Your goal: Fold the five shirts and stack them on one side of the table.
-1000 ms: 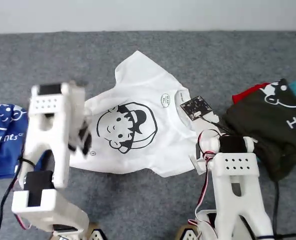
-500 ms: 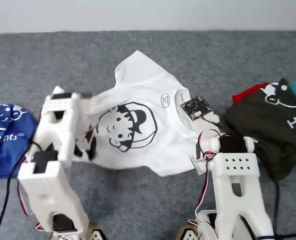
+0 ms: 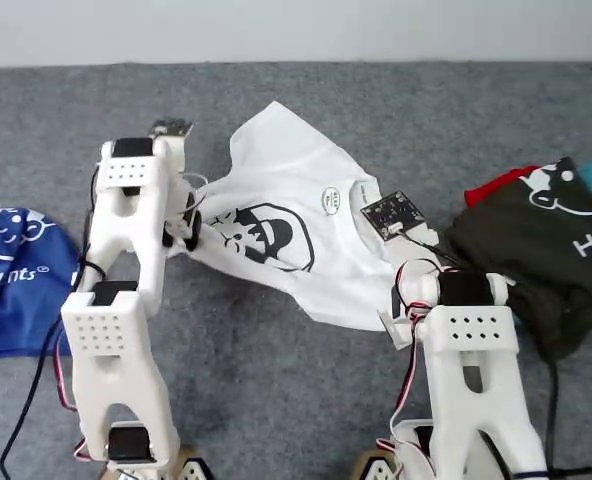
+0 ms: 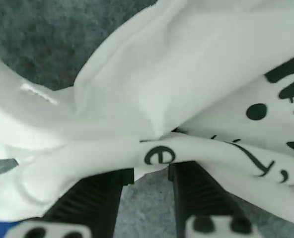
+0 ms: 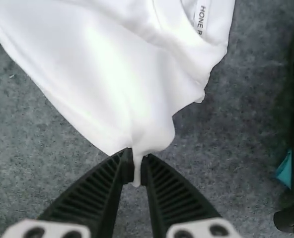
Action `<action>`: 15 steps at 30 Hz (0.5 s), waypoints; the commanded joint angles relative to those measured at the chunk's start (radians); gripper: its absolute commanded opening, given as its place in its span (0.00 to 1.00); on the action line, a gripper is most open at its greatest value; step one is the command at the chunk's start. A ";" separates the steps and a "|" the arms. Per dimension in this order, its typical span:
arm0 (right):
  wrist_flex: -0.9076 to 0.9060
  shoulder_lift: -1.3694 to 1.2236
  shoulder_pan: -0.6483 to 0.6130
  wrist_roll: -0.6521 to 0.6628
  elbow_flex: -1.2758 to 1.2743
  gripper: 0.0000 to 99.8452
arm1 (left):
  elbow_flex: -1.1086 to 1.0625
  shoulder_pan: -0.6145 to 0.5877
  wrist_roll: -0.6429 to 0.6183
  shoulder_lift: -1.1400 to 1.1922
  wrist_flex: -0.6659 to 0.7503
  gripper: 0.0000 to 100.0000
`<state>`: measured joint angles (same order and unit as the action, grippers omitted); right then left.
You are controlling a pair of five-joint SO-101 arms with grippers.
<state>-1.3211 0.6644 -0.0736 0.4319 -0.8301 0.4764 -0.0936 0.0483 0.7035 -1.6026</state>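
A white shirt (image 3: 296, 215) with a black cartoon print lies crumpled in the middle of the grey table (image 3: 276, 400). My left gripper (image 3: 181, 228) is at the shirt's left edge, part open against a bunch of its cloth. The left wrist view shows that white shirt (image 4: 186, 74) folded over the gripper (image 4: 152, 173), with cloth lying across the tips of the black fingers (image 4: 196, 193). My right gripper (image 3: 408, 245) is at the shirt's right side near the collar. In the right wrist view it (image 5: 134, 163) is shut on a hanging edge of the white shirt (image 5: 102, 74).
A blue shirt (image 3: 11, 275) lies bunched at the table's left edge. A pile of dark, red and teal shirts (image 3: 541, 250) sits at the right edge, close to the right arm. Bare grey surface stretches along the far side and the front middle.
The left arm has swung from the front left to the shirt's left edge. The cloth there is drawn inward and the print is creased. The right arm has not moved.
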 commanded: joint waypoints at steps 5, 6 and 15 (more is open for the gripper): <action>0.015 0.019 0.007 -0.009 0.003 0.01 | 0.119 0.008 -0.006 -0.008 -0.011 0.12; 0.015 0.019 0.007 -0.009 0.003 0.01 | 0.119 0.006 -0.008 -0.008 0.000 0.12; 0.013 0.021 0.004 -0.009 0.002 0.01 | 0.119 -0.011 -0.005 -0.008 0.068 0.12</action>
<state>-1.3211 0.6644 -0.0736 0.4319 -0.8301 0.5562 -0.0905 0.0483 0.7050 -1.5873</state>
